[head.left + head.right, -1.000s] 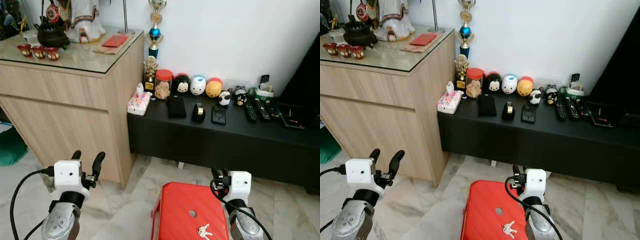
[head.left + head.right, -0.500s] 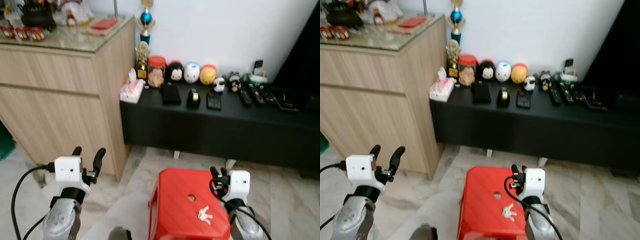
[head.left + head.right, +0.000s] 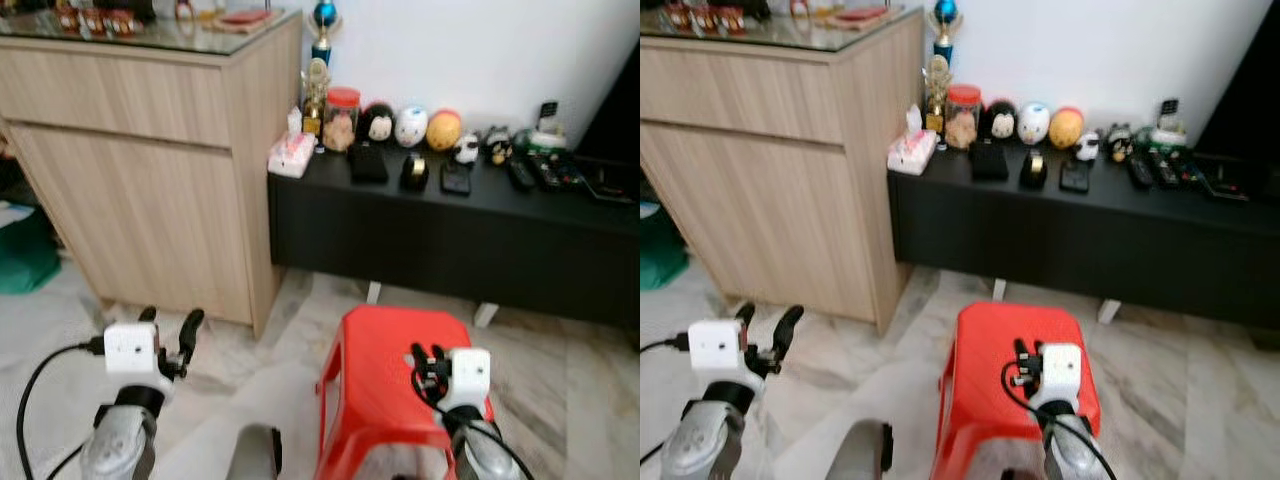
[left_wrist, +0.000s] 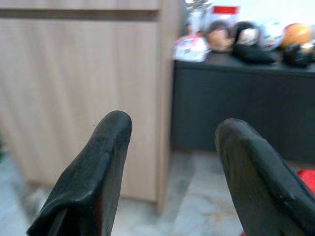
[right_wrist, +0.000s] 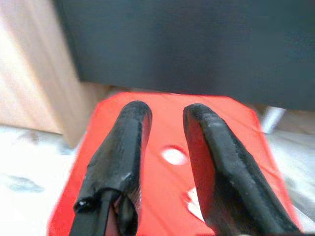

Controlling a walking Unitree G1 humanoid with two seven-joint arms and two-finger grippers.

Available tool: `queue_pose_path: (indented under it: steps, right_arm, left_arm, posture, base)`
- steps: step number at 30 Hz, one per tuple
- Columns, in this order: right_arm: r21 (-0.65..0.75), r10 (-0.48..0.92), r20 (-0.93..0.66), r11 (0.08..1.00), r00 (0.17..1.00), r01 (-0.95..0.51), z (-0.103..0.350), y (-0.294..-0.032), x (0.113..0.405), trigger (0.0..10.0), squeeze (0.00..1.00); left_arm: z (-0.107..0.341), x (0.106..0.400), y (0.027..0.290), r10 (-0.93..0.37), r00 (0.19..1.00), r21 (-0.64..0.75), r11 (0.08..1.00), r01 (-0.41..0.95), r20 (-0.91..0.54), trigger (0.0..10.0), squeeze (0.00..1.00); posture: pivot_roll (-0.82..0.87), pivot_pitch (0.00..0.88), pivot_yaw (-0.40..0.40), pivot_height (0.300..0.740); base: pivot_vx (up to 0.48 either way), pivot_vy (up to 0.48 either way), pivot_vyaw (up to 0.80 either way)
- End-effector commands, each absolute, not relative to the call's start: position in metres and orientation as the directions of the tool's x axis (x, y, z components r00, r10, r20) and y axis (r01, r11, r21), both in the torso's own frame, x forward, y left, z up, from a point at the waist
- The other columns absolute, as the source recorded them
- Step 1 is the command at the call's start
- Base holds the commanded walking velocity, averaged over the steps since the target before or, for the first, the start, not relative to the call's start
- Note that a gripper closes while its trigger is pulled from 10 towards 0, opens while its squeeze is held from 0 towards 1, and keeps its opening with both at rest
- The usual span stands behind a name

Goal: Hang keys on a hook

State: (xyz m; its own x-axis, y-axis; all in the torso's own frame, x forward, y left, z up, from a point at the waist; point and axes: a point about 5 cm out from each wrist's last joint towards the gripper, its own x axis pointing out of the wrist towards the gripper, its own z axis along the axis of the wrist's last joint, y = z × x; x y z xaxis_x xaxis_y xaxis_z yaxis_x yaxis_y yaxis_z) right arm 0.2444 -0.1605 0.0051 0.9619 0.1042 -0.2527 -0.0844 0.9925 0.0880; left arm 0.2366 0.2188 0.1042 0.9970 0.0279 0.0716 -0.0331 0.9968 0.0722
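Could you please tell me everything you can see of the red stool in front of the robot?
The red stool looks like glossy moulded plastic, with a flat squarish seat with rounded corners and a small hole in its middle. It stands upright on the marble floor, before the black low cabinet. The right pincer hovers open over the seat, with something pale lying beside its fingers.

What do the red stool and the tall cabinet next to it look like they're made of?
The red stool looks like moulded plastic: one uniform glossy red piece with rounded corners and a hole in the seat. The cabinet looks like light wood or wood-grain laminate, matt, with streaky grain; its top reflects like glass.
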Motion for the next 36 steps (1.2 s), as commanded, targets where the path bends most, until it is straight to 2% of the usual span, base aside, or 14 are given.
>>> queue_pose_path:
  steps: [1, 11, 23, 31, 36]
  right_arm:
    - [0.078, 0.086, -0.262, 0.995, 0.961, -0.067, 0.004, -0.167, 0.243, 10.0, 0.00]
    - [0.014, 0.032, -0.391, 0.999, 0.920, -0.028, -0.014, -0.176, 0.238, 10.0, 0.00]
    - [0.003, 0.064, -0.387, 0.998, 0.920, -0.068, -0.012, -0.173, 0.243, 10.0, 0.00]
    - [0.010, 0.084, -0.381, 0.996, 0.921, -0.086, -0.013, -0.169, 0.241, 10.0, 0.00]
    - [0.025, 0.079, -0.373, 0.997, 0.925, -0.075, -0.011, -0.171, 0.242, 10.0, 0.00]
  left_arm:
    - [0.106, 0.239, 0.214, 0.006, 0.997, 0.068, 0.998, -0.011, 0.072, 10.0, 0.00]
    - [0.102, 0.240, 0.214, -0.001, 0.999, 0.049, 0.999, -0.002, 0.046, 10.0, 0.00]
    - [0.101, 0.241, 0.213, -0.001, 0.999, 0.043, 0.999, -0.001, 0.046, 10.0, 0.00]
    - [0.103, 0.243, 0.213, 0.002, 0.998, 0.047, 0.999, -0.004, 0.057, 10.0, 0.00]
    - [0.103, 0.243, 0.213, -0.001, 0.998, 0.046, 0.999, -0.002, 0.059, 10.0, 0.00]
  posture:
    - [0.10, 0.000, -0.072, 0.623]
    - [0.10, 0.000, -0.076, 0.623]
    - [0.10, 0.000, -0.079, 0.623]
    - [0.10, 0.000, -0.077, 0.623]
    - [0.10, 0.000, -0.078, 0.623]
  base:
    - [0.000, 0.000, 0.00]
    - [0.000, 0.000, 0.00]
    - [0.296, 0.000, 0.00]
    - [0.103, 0.000, 0.75]
    - [0.000, 0.000, 0.00]
